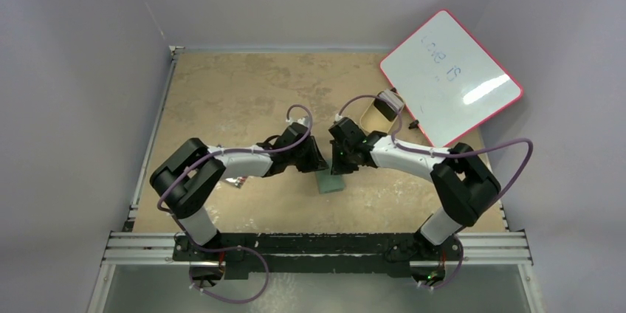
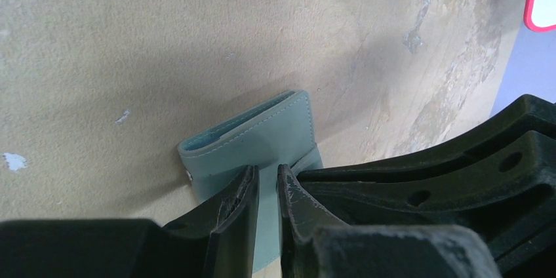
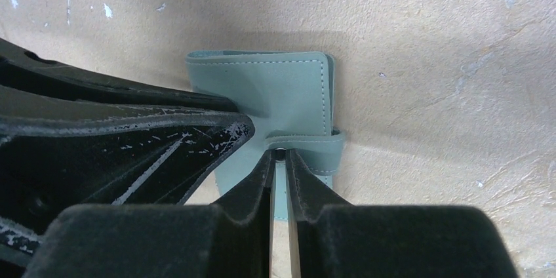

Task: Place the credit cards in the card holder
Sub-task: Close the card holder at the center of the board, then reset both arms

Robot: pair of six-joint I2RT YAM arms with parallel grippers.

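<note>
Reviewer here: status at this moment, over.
Left hand over card holder cover. Right hand pinched on its snap tab. Holder folded, flat on table. Tray, whiteboard far right, out of the way.

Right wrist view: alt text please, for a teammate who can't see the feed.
The right end effector, jaws nearly together, pinches the snap strap of a dull-green card holder lying on the tan table. From the left, the black left end effector reaches over the holder's cover.
</note>
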